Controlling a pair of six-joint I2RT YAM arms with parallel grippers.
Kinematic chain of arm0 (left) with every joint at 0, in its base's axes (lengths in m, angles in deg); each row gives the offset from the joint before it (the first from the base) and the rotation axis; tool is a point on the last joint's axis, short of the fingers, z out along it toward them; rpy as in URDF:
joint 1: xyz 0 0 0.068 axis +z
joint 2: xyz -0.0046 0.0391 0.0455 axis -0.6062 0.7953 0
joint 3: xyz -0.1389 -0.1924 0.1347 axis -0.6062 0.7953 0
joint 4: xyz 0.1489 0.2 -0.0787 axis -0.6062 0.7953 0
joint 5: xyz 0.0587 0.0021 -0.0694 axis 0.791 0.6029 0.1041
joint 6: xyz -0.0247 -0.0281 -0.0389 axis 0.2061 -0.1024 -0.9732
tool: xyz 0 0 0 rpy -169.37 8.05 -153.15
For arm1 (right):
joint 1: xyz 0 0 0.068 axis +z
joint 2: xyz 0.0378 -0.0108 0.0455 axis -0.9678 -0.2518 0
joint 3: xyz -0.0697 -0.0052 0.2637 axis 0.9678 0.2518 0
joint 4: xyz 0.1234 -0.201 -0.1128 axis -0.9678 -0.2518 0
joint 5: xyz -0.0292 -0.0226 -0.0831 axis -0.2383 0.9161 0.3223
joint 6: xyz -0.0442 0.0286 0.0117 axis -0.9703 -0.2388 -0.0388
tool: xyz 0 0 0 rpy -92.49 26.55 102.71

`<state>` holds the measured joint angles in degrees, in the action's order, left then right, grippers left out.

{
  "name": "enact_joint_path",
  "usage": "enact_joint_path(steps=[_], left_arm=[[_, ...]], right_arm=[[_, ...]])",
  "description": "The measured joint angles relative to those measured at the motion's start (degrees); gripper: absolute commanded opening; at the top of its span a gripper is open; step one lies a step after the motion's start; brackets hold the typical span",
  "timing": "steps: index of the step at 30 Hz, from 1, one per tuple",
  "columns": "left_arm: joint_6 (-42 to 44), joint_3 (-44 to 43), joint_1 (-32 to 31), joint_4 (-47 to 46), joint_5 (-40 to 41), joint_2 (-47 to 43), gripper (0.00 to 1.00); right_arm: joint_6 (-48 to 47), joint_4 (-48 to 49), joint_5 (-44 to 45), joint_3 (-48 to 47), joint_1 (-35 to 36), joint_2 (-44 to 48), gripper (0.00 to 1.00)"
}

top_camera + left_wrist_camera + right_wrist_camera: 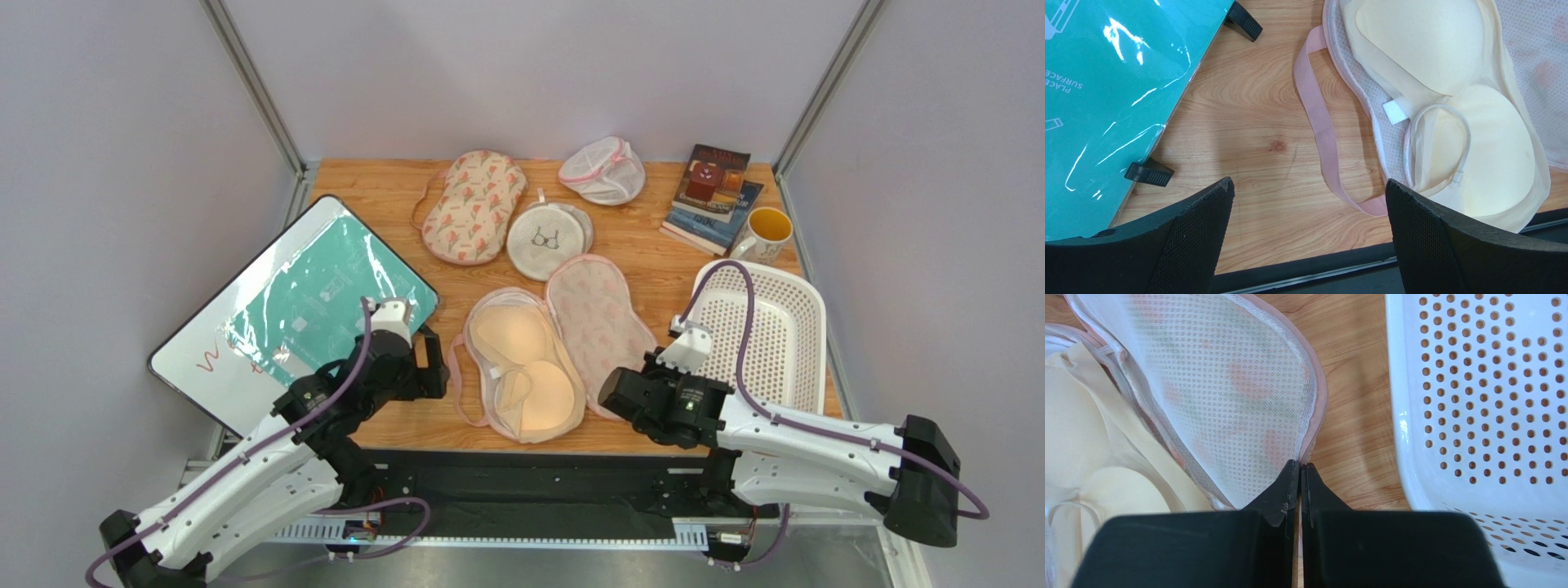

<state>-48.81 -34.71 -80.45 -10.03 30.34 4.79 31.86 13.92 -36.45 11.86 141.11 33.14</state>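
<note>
Mesh wash bag (1229, 386), oval and pink-hemmed, lies open on the wooden desk (1254, 110) around smooth cream bra cups (1438, 49). Right end effector (1299, 468) is closed at its hem; left end effector (1309, 190) gapes above a ribbed pink strap (1318, 122).

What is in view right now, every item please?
Wash bag: one, pink-trimmed mesh, open, centre front.
Bra: one, beige, inside it.
Flowered pouch: one, beige-pink, back.
Round pouch: one, white, middle.
Mesh pouch: one, white, back.
Books: two, dark, back right.
Mug: one, yellow, beside books.
Basket: one, white, right.
Board: one, teal-white, left.
Table: one, wood.
Left gripper: open, above bare wood.
Right gripper: shut, at the bag's rim.
</note>
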Motion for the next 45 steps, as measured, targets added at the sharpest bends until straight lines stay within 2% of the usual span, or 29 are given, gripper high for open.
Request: enact_joint_path(steps=[3,5,7,8,14,18,20,21,25,29,32,36,45], left_arm=[[0.20,0.00,0.00,-0.37,-0.39,-0.48,0.97],[0.24,0.09,0.00,-0.76,-0.59,-1.01,0.97],[0.31,0.17,0.00,-0.92,-0.85,-1.68,0.97],[0.44,0.17,0.00,-1.05,-1.07,-2.10,0.97],[0.92,0.17,0.00,-1.20,-1.81,-2.84,0.97],[1.29,0.33,0.00,-1.29,-2.34,-2.86,0.97],[1.44,0.48,0.00,-1.44,-2.73,-3.10,0.97],[1.53,0.52,0.00,-1.57,-2.91,-3.34,0.97],[1.62,0.87,0.00,-2.05,-3.10,-4.94,0.97],[1.70,1.25,0.00,-2.29,-3.17,-6.03,0.97],[1.73,1.27,0.00,-2.45,-3.19,-6.21,0.97],[1.73,1.49,0.00,-2.56,-3.37,-6.21,0.97],[1.86,1.84,0.00,-2.71,-3.43,-6.27,0.97]], right_arm=[[0.68,-0.59,0.26,0.13,0.00,-0.61,0.07],[1.07,-1.36,0.37,0.13,-0.02,-0.50,0.46],[1.92,-2.47,0.46,0.11,-0.15,-0.17,0.80],[1.64,-3.61,0.37,-0.02,-0.15,0.24,0.84],[1.73,-9.57,1.16,-3.45,-0.15,3.80,0.87],[-6.12,-8.85,1.11,-6.75,-0.28,5.05,0.87],[-13.03,-4.96,-0.63,-7.58,-0.31,4.70,0.87],[-17.07,-2.14,-2.19,-7.85,-0.31,4.17,0.90],[-29.46,9.64,-12.22,-7.87,-0.33,0.96,0.93],[-36.15,20.44,-23.52,-8.04,-0.31,-4.96,0.93],[-38.12,24.55,-29.11,-8.59,-0.02,-11.19,0.94],[-38.27,26.73,-32.33,-9.03,1.14,-18.58,0.93],[-35.41,26.97,-32.83,-8.76,1.40,-20.70,0.91]])
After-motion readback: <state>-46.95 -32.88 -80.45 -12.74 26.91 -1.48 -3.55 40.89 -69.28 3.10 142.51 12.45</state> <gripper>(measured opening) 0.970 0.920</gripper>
